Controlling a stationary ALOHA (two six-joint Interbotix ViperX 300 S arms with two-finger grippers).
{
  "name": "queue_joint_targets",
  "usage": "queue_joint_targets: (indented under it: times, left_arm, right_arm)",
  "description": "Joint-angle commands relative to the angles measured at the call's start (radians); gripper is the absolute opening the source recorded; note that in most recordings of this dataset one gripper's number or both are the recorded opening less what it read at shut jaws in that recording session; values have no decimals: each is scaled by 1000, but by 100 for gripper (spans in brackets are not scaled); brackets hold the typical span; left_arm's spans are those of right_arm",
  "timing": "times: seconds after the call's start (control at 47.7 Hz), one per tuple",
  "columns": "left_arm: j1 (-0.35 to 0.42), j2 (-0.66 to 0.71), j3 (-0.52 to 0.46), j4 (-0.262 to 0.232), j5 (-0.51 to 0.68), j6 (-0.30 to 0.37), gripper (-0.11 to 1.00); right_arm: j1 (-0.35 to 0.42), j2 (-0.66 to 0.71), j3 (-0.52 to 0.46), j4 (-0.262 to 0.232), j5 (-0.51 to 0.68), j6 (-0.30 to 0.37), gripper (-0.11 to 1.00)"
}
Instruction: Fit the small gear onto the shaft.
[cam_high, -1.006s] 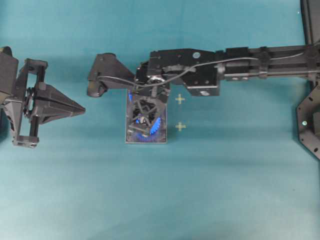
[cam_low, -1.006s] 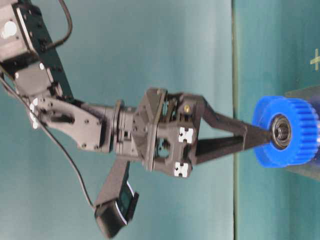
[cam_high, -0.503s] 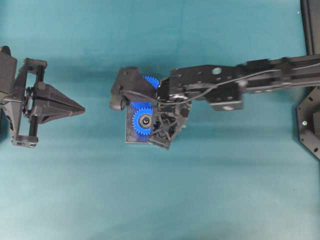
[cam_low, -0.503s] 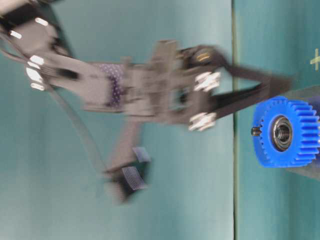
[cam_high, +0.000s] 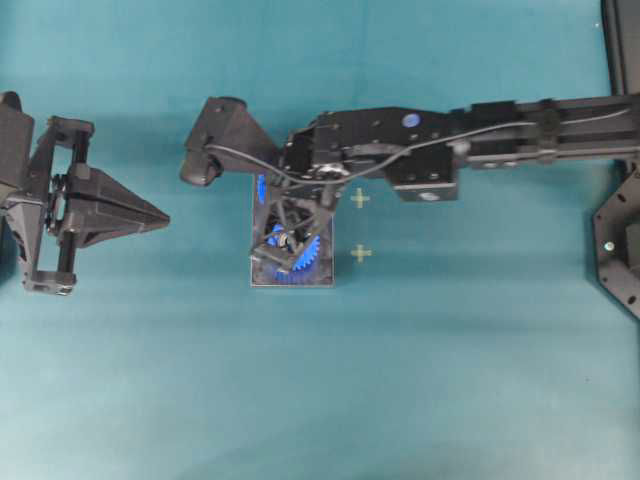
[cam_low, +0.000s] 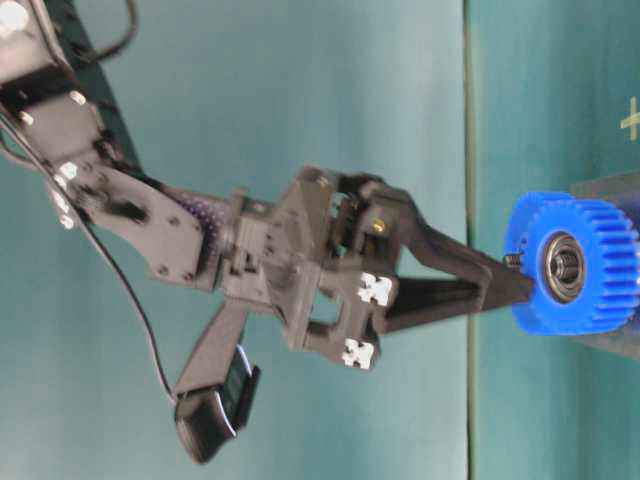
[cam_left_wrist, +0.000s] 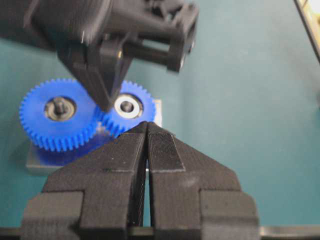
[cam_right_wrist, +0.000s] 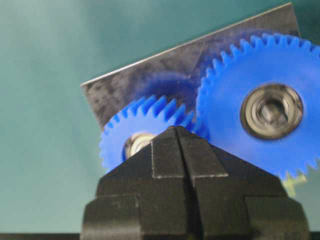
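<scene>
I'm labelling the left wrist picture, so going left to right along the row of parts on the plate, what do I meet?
Larger gear → tip of the right gripper, its jaws shut, pressing down where the two gears mesh → small gear → bare right edge of the metal plate.

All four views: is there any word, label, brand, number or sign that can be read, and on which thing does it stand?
No words, brands or numbers can be read in any view.
"+": two pale plus-shaped marks on the teal table cover, right of the plate.
"+": one such mark in the table-level view.
White patterned squares on the right tool: they carry no letters.
</scene>
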Motion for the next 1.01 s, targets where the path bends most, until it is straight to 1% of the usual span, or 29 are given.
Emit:
queue_joint_targets:
  times: [0.0,0.252,0.482,0.629,0.776,0.839,0.901,0.985]
  left_arm:
    - [-2,-5,-8,3,-9,-3,0]
    - [-2,-5,-5,3,-9,-3,0]
    - [2,-5,-6,3,-9,-3,0]
    - [2,-9,-8,3,-9,-3,0]
    - [2,-14,-6,3,-9,-9,0]
    - [2,-14,-6,3,-9,-15,0]
    - [2,-11,-5,3,-9,-20,0]
    - [2,-11,-5,3,-9,-21,0]
  right_arm:
    - [-14,-8,-6,-5,3,-12,-1]
    - [-49,-17,54,-8,-2,-11,-1]
    - [-52,-43,124,-6,-5,-2,-1]
    - [-28,-78,147,0,2,12,-1]
    - [28,-158,167,-5,40,75,-1]
    - [40,-187,176,-9,44,98,-1]
    - [43,-202,175,-12,31,109,-1]
    - [41,-207,163,-15,-12,104,-1]
